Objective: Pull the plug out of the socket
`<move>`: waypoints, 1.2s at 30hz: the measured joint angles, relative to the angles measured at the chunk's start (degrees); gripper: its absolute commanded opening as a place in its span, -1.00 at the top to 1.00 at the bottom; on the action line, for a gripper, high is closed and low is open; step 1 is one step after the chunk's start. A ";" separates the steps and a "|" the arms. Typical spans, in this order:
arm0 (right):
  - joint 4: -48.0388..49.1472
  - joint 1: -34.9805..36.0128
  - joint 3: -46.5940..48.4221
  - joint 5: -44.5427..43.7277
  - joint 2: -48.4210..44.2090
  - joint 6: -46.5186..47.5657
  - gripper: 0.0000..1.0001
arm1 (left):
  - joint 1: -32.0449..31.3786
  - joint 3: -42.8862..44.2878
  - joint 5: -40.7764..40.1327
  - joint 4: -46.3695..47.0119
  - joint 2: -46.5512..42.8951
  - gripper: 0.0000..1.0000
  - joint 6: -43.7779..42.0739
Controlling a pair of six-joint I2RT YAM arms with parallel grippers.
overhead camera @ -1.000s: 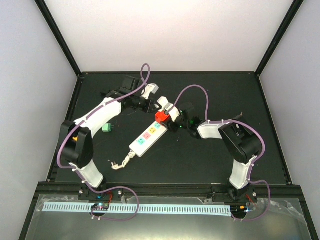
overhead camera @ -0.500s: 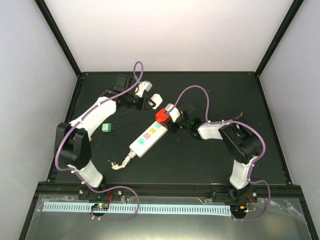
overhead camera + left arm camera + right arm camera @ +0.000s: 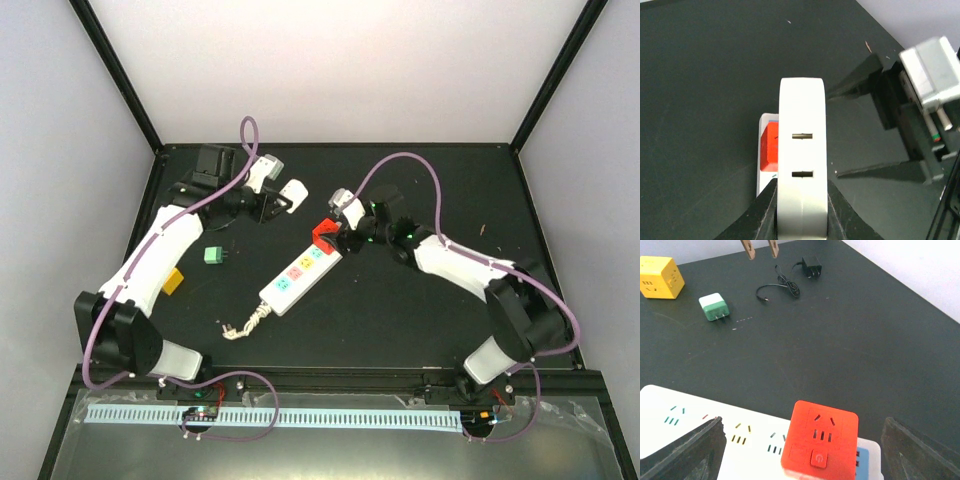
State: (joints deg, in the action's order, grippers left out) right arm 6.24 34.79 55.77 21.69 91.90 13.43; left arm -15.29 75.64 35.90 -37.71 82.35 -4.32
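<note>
The plug [image 3: 295, 190] is a white block with two slots in its face, and my left gripper [image 3: 283, 196] is shut on it, held above the mat, back and left of the socket. In the left wrist view the plug [image 3: 802, 150] fills the gap between the jaws of the left gripper [image 3: 802, 187]. The socket [image 3: 296, 273], a long white strip with coloured outlet faces, lies diagonally on the mat. A red cube adapter [image 3: 821, 440] sits on the far end of the socket [image 3: 700, 412]. My right gripper [image 3: 801, 429] stands open astride the red cube without touching it.
A green-and-white plug [image 3: 715, 306], a yellow cube [image 3: 657, 270] and a black charger [image 3: 810, 267] with a thin cable lie on the mat beyond the socket. The socket's short cord stub [image 3: 240, 327] points toward the near left. Black frame rails [image 3: 330, 146] border the mat.
My left arm has drawn back and to the left with the white plug, away from the socket. My right gripper's jaws have spread wider around the red cube.
</note>
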 measured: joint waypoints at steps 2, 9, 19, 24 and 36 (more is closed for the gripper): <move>-2.82 0.00 0.04 0.13 -2.86 0.74 -0.75 | 0.20 0.00 0.28 -1.57 -1.70 0.97 -1.05; -15.80 -0.59 2.36 2.64 -13.40 1.68 -0.73 | 0.22 -0.04 2.25 -2.89 -12.72 0.97 -4.33; -29.88 -1.51 13.40 13.42 -23.71 -3.43 -0.75 | 0.22 0.09 6.75 -2.45 -21.29 0.97 -7.28; -30.82 -1.51 15.34 23.43 -24.35 -9.66 -0.75 | -0.42 0.09 9.31 -1.40 -22.40 0.97 -6.32; -11.13 -1.25 8.28 40.19 -24.35 -37.83 -0.62 | -3.72 -0.17 13.05 5.38 -22.73 0.97 3.48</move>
State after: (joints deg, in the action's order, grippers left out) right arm -4.89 33.54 64.05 61.89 67.55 -24.40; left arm -19.00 75.46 48.95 -32.34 59.61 -0.84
